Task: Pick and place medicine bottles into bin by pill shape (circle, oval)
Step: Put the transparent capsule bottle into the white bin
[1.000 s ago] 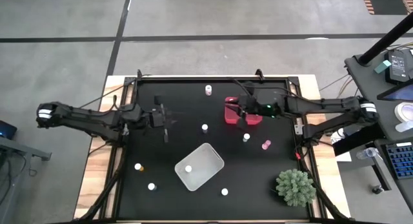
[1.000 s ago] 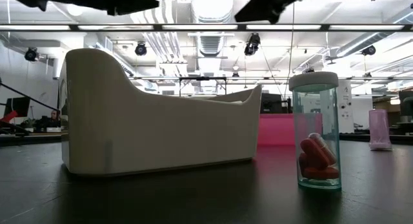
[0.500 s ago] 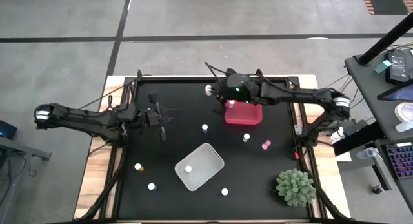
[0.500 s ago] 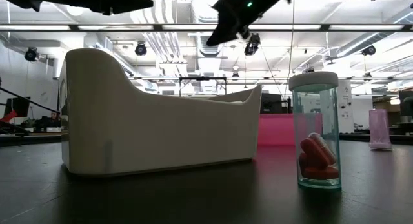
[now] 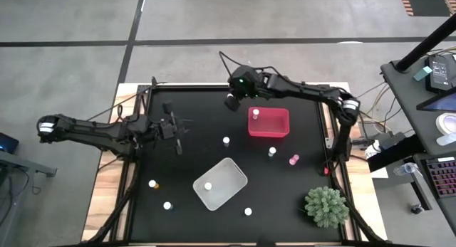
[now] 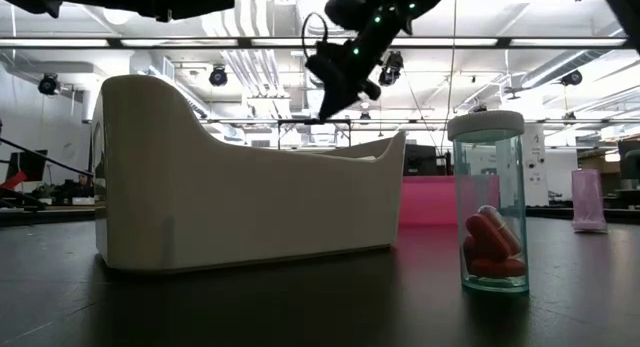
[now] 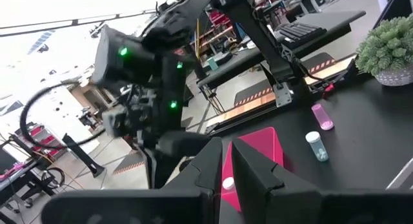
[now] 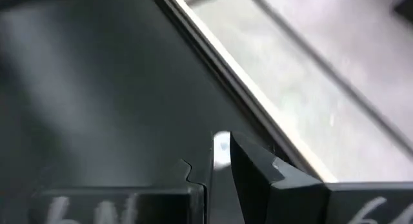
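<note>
Black table carries tiny white-capped medicine bottles (image 5: pixel 272 152), scattered upright.

No text, label, brand or number can be read in any of the views. The medicine bottles (image 5: pixel 271 151) show no legible print. At the bottom of the right wrist view pale marks stand on the gripper (image 8: pixel 219 161) housing, too blurred to make out.
</note>
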